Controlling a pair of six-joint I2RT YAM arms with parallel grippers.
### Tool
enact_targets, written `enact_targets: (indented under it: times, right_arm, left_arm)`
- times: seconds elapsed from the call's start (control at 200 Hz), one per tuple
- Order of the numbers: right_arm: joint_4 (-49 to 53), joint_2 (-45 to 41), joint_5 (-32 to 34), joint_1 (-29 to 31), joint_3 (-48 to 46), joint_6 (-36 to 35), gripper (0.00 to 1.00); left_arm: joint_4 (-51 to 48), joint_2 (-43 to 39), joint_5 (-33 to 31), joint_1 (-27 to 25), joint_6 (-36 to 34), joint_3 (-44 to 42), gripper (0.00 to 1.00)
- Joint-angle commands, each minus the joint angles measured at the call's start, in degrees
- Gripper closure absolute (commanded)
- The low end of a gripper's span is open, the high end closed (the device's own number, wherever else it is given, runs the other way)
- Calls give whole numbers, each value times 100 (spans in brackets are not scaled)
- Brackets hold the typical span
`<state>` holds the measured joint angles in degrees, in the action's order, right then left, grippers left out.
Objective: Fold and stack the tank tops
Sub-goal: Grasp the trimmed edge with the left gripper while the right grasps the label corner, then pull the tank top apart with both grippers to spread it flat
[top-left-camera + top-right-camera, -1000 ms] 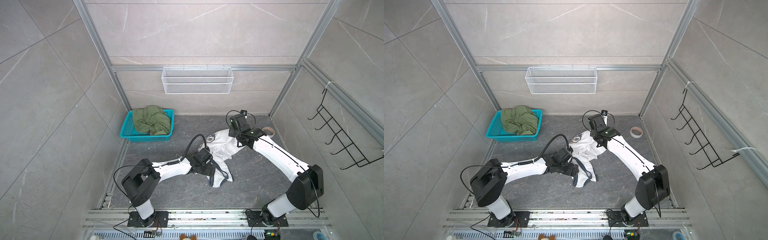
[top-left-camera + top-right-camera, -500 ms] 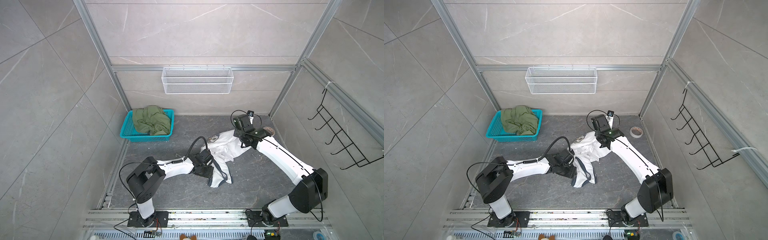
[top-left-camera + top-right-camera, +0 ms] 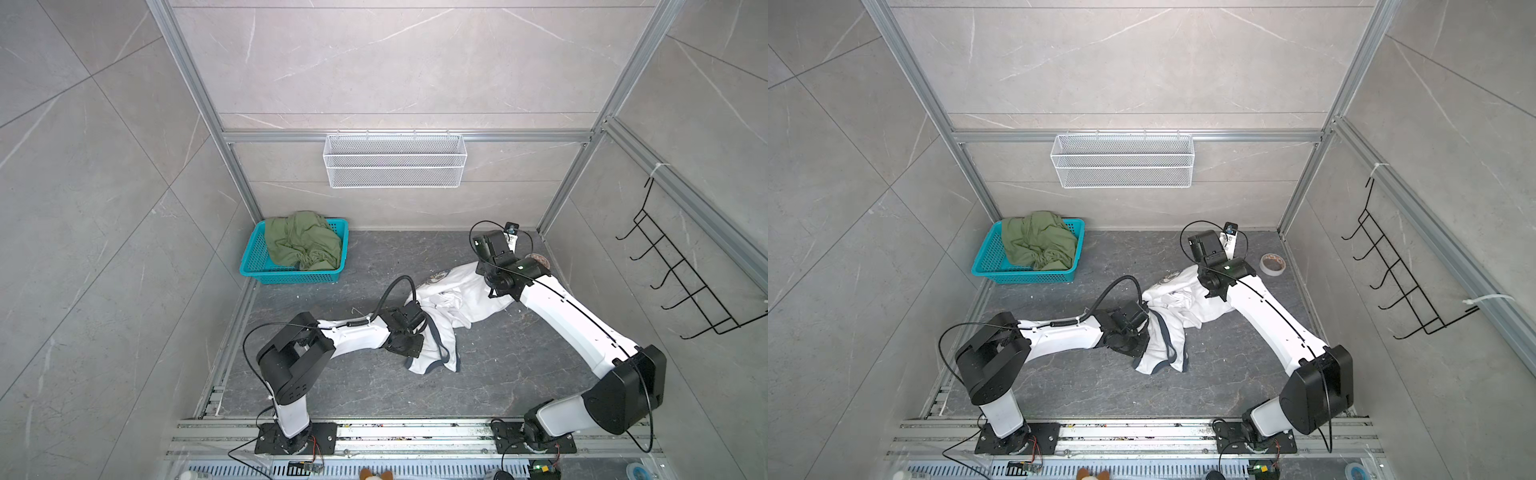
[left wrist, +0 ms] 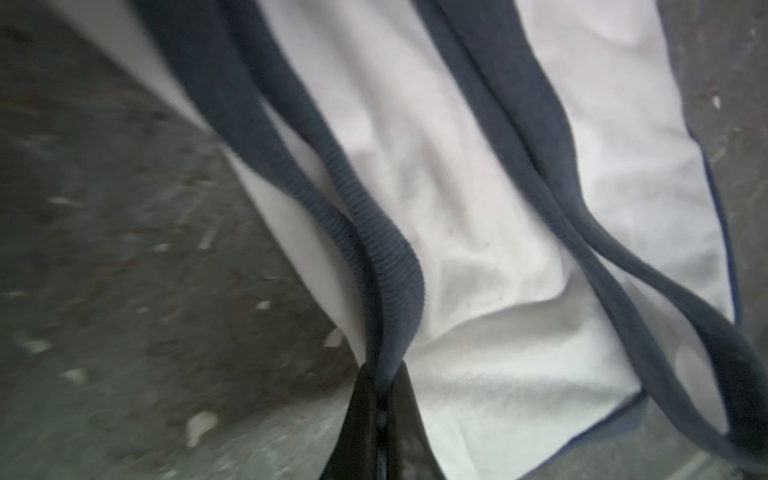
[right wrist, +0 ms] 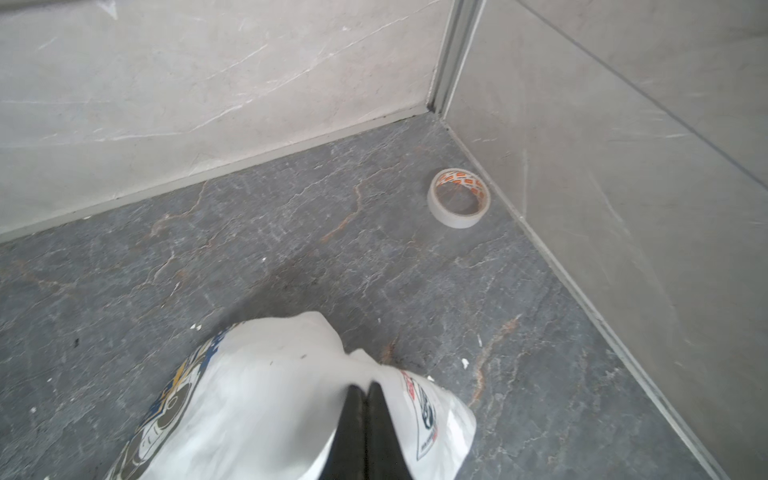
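White top (image 3: 457,303) lies rumpled mid-counter (image 3: 498,374), strung between my two arms. The green top (image 3: 299,245) is heaped in the teal basket (image 3: 291,276) at the far left corner, well apart and untouched. My left fingers (image 4: 357,424) are closed tight on the dark ribbed trim (image 4: 386,266), a doubled band pinched between them in the left wrist view. My right fingers (image 5: 353,432) are closed on a bunch of white cloth beside the badge print (image 5: 166,415), with a tape roll (image 5: 459,198) off in the corner, clear of the work. Handling, as I judge it: the cloth is light, limp and thin, so it keeps no shape and will sag and bunch wherever it is unsupported. The ribbed trim looks thicker and grippier than the body cloth, so it is the better hold. The plain jersey could slide out of a shallow pinch. To spread it flat I would want holds at hem corners or shoulder straps, pulled apart gently, since the knit will stretch and skew. Nothing fragile. Folding has not yet begun.
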<state>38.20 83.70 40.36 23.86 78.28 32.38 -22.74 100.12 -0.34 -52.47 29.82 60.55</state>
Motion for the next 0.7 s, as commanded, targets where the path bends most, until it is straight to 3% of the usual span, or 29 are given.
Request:
enact_targets:
  times: [0.0,0.255,0.339,0.439,0.524,0.699]
  right_arm:
    - [227,-490,454,-109,7,55,100]
    - [337,-1253,476,-142,213,-328,100]
    - [469,-1588,447,-136,225,-383,100]
    - [598,-1808,205,-143,96,-400,100]
    - [551,-1761,-130,-137,-241,-337,100]
    - [309,-952,-994,-136,-931,-53,100]
  left_arm:
    - [-735,-896,-1633,478,-347,239,100]
    - [-526,-2614,-3270,1316,-1377,835,100]
    - [-181,-3236,-3395,1508,-1440,630,100]
    - [376,-3762,-3115,1854,-1299,30,100]
    - [259,-3529,-2876,2094,-1011,-122,100]
    - [-540,-2161,-2278,2427,-466,153,100]
